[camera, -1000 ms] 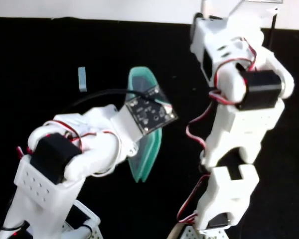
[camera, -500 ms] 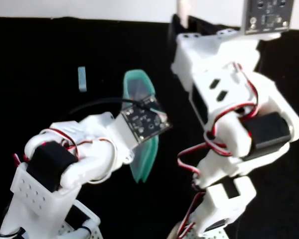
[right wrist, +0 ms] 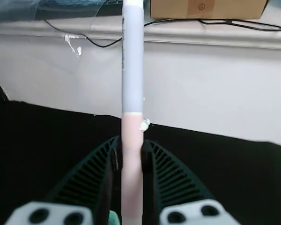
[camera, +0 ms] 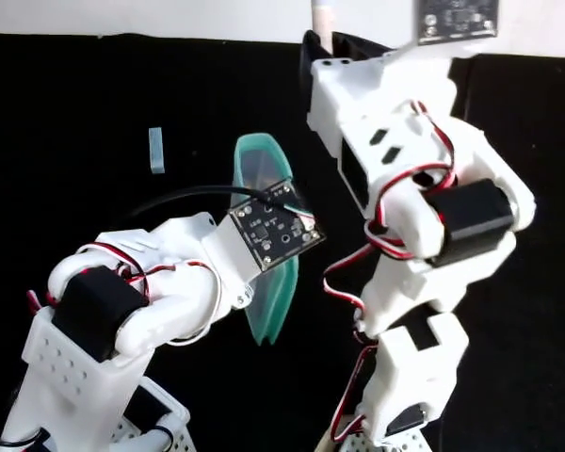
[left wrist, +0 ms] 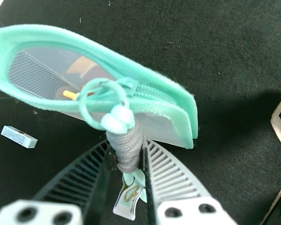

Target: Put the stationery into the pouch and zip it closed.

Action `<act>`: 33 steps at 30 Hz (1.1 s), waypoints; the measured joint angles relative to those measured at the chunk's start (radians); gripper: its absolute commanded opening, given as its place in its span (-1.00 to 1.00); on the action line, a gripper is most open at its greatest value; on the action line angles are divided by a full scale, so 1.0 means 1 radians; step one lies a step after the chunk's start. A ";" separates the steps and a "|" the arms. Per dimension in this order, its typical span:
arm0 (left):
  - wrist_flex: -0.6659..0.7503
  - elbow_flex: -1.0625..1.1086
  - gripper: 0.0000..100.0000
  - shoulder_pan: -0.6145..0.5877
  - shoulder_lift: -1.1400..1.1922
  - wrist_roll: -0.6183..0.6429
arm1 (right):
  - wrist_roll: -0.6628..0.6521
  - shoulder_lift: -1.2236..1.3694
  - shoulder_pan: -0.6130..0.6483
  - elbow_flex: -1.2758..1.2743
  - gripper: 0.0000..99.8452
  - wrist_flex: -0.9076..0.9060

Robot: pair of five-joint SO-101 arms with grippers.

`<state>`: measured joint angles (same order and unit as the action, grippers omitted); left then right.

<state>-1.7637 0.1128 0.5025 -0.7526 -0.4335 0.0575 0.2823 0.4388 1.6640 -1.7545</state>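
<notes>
Pouch [left wrist: 159,91]: soft fabric and mesh, light, floppy. It sits mouth-open just past the left gripper [left wrist: 126,150], which is clamped on the grey zip-pull cord [left wrist: 123,136]. Good handle for zipping, but the body will probably sag.

Pen [right wrist: 132,70]: rigid, smooth, likely slippery. Right gripper [right wrist: 131,150] pinches it near one end, long part beyond the fingertips.

Eraser [left wrist: 19,136]: on the table beside the left gripper, small, grippy; take it across the narrow sides.

Tag [left wrist: 129,197] under the cord and the eraser sleeve both carry print, not legible as far as I can tell.
</notes>
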 measured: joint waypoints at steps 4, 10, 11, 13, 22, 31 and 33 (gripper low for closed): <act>0.000 0.000 -0.98 -0.015 0.000 0.000 | -0.054 -0.012 0.043 0.002 -0.99 0.000; 0.000 0.000 -0.98 -0.021 0.000 0.000 | -0.109 -0.141 0.141 0.002 -0.99 0.000; 0.000 0.000 -0.98 -0.023 0.000 0.000 | -0.112 -0.169 0.146 0.003 -0.99 0.000; 0.000 0.000 -0.98 -0.023 0.000 0.000 | -0.120 -0.221 0.149 0.009 -0.99 0.000; 0.000 0.000 -0.98 -0.023 0.000 0.000 | -0.242 -0.410 0.152 0.012 -0.99 0.023; 0.000 0.000 -0.98 -0.023 0.000 0.000 | -0.172 -0.582 -0.066 0.015 -0.99 0.000; 0.000 0.000 -0.98 -0.023 0.000 0.000 | -0.147 -0.621 -0.155 -0.069 -0.99 0.000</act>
<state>-1.7637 0.1128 0.4795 -0.7526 -0.4335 -0.0898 -0.3391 0.2839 1.5950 -1.7545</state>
